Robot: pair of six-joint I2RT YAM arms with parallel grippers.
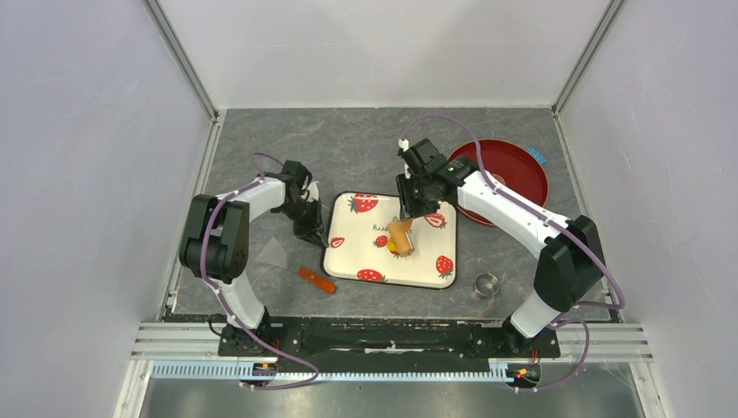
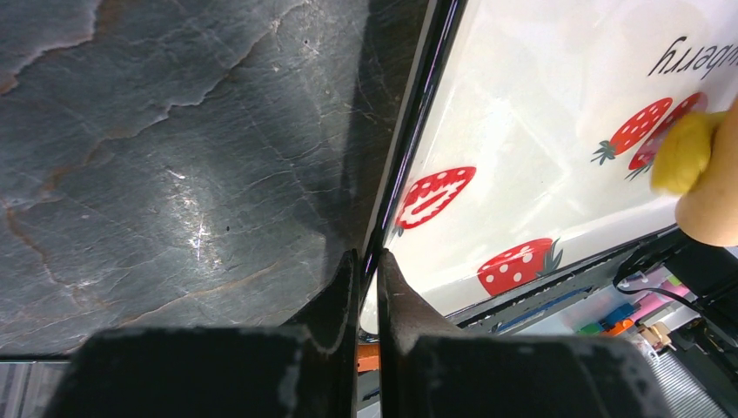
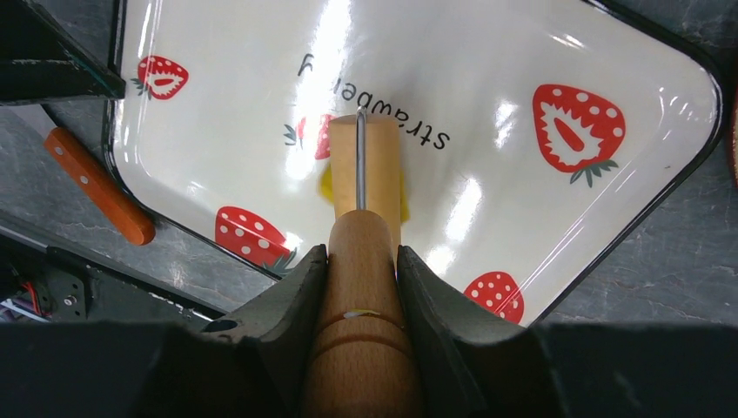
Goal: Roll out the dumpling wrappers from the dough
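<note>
Dough (image 3: 324, 185) — seemingly under roller (image 3: 365, 165) — beyond right end effector (image 3: 361, 254).

- The rim of the tray (image 2: 409, 131) is pinched by the left gripper (image 2: 368, 261).
- Yellow dough (image 2: 683, 150) is seen on the tray, well apart from that rim, touched by the roller (image 2: 715, 205).

place: robot lab test cell | signs: plain white walls (image 1: 87, 174), metal rail (image 1: 392, 370), left arm (image 1: 248, 198) and right arm (image 1: 505, 205) bolted at table (image 1: 365, 148) edge
</note>
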